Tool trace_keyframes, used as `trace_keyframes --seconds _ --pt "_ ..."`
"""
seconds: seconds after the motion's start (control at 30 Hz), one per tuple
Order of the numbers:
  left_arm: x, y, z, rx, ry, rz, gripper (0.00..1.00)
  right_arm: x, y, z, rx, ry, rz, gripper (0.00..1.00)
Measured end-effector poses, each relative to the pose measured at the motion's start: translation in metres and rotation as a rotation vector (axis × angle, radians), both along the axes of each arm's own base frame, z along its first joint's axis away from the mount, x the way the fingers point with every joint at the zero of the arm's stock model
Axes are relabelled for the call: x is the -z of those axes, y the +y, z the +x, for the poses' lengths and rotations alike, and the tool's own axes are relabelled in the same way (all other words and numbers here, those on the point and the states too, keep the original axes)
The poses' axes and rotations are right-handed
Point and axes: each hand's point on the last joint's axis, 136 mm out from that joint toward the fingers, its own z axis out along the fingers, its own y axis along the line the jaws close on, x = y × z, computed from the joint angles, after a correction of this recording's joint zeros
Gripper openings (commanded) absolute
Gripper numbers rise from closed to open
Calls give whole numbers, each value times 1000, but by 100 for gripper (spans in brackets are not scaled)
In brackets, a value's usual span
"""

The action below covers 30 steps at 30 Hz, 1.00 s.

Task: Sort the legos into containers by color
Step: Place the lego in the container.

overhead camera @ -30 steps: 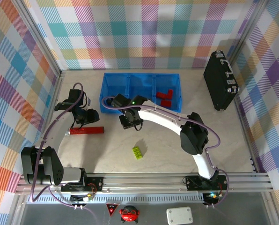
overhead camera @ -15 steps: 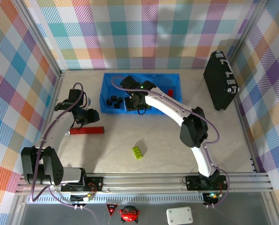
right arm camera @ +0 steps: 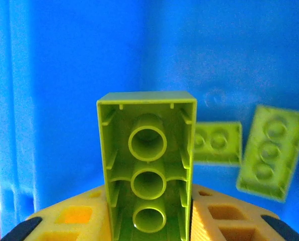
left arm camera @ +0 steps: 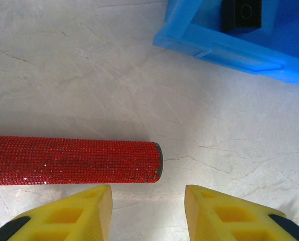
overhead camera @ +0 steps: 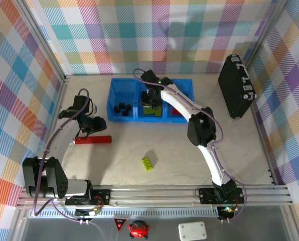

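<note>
My right gripper [overhead camera: 152, 98] hangs over the middle bin of the blue containers [overhead camera: 113, 94]. In the right wrist view it [right arm camera: 148, 216] is shut on a lime-green lego [right arm camera: 147, 160], hollow underside toward the camera. Below it, two more lime legos [right arm camera: 218, 142] [right arm camera: 270, 153] lie on the bin floor [right arm camera: 64, 75]. Black legos [overhead camera: 122, 108] sit in the left bin, one of them [left arm camera: 241, 12] near the tray corner [left arm camera: 214, 42]. Another lime lego [overhead camera: 148, 163] lies on the table. My left gripper [overhead camera: 92, 125] [left arm camera: 148, 216] is open, with nothing between its fingers.
A long red bar [overhead camera: 93, 140] [left arm camera: 74, 159] lies on the table just ahead of the left fingertips. A black hard case [overhead camera: 236, 93] stands at the far right. The right arm reaches across the tray's right bin.
The right arm has carried a lime lego from in front of the tray back over the middle bin. The left arm has not moved.
</note>
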Motion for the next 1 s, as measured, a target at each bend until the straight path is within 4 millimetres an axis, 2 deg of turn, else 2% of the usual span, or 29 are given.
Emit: trace_keyframes --seconds 0.17,0.33,0.5,0.83,1.0 --pt "0 0 0 0 0 0 42 16 7 18 5 3 49 35" --pt "0 0 0 0 0 0 42 31 10 23 8 19 62 35" --pt "0 0 0 0 0 0 42 35 15 29 14 20 81 38" --pt "0 0 1 0 -3 -1 42 45 11 33 24 31 75 46" --pt "0 0 1 0 -3 -1 42 45 11 33 24 31 75 46"
